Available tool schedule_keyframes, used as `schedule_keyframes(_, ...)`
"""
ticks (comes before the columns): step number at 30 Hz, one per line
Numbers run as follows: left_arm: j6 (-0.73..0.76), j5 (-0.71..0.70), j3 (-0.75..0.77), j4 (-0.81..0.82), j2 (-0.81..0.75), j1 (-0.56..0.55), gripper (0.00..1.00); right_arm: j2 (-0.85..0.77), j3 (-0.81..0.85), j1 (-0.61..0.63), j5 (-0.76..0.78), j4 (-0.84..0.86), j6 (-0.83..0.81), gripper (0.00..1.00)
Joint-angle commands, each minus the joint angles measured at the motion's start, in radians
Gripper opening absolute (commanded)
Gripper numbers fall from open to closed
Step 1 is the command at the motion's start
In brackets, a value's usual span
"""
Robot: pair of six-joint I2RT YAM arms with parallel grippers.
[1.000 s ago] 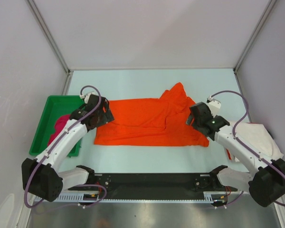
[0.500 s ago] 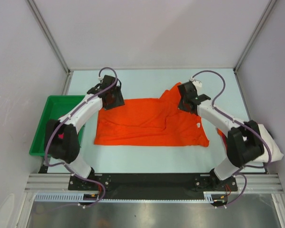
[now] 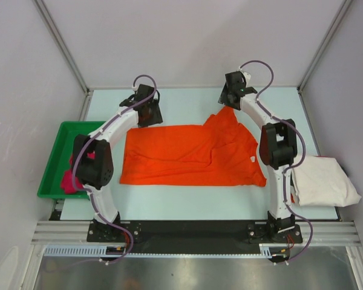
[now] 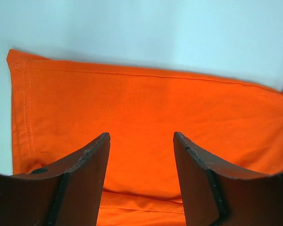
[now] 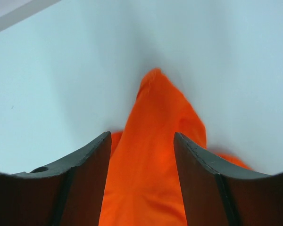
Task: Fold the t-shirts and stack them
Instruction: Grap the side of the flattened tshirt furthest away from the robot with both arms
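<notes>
An orange t-shirt [image 3: 187, 154] lies spread on the table, with one part folded up to a point [image 3: 228, 112] at the far right. My left gripper [image 3: 146, 115] hangs over its far left corner, open, with flat orange cloth [image 4: 141, 108] below the fingertips [image 4: 100, 141]. Over the far point, my right gripper [image 3: 230, 98] is open too, its jaws either side of the raised orange ridge [image 5: 155, 141]. An off-white t-shirt [image 3: 322, 181] lies folded at the right. In the green tray, a magenta-pink t-shirt [image 3: 68, 180] is bunched.
The green tray [image 3: 57, 142] stands at the left table edge. Grey walls close in the table on the left, right and back. Both arms stretch far out from their bases at the near rail [image 3: 187, 229].
Both arms swung out from the shirt's left and right sides to its far edge. Both grippers now stand narrower than a second ago.
</notes>
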Motion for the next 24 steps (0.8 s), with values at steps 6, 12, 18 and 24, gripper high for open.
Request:
schedule_keyframes(6, -0.010, 0.032, -0.105, 0.043, -0.055, 0.007, 0.61, 0.262, 0.321, -0.060, -0.049, -0.025, -0.032, 0.58)
schedule_keyframes(12, -0.020, 0.037, -0.140, 0.046, -0.048, 0.007, 0.61, 0.328, 0.381, -0.074, -0.060, -0.020, -0.016, 0.57)
schedule_keyframes(18, -0.028, 0.034, -0.140, 0.046, -0.022, 0.007, 0.60, 0.351, 0.383, -0.071, -0.064, -0.020, -0.006, 0.50)
schedule_keyframes(24, -0.030, 0.043, -0.128, 0.043, -0.002, 0.007, 0.59, 0.362, 0.371, -0.065, -0.064, -0.025, -0.008, 0.40)
